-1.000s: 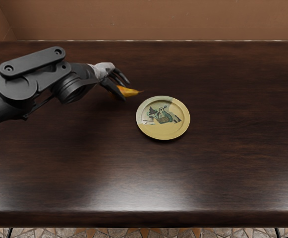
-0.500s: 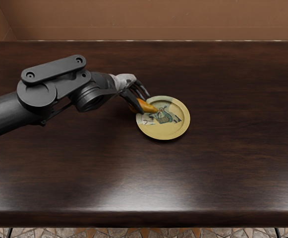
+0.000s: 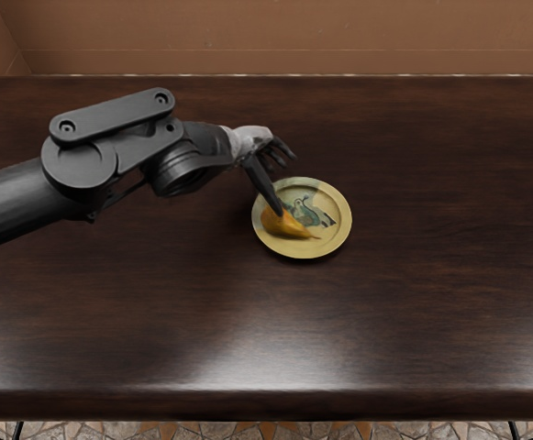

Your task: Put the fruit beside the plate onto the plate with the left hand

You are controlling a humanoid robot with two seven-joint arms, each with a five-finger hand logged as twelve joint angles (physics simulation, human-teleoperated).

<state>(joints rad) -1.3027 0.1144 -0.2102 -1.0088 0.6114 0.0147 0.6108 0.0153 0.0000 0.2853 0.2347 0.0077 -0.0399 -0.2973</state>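
The fruit [image 3: 284,224], a small orange-yellow pointed piece, lies on the left part of the round yellow plate [image 3: 333,225] with a green bird picture. My left hand [image 3: 268,163] hovers just above the plate's upper-left rim, its arm coming in from the left edge. Its fingers [image 3: 267,186] are spread, and one dark finger reaches down toward the fruit; I cannot tell whether that tip still touches it. Nothing is clasped in the hand. The right arm is out of view.
The dark wooden table [image 3: 266,312] stretches wide around the plate. A brown wall [image 3: 284,37] runs behind its far edge. My bulky left forearm [image 3: 110,165] hangs over the table's left half.
My left hand carried the fruit rightward from beside the plate to over its left rim, then let it go. The fruit now lies on the plate and the fingers have spread.
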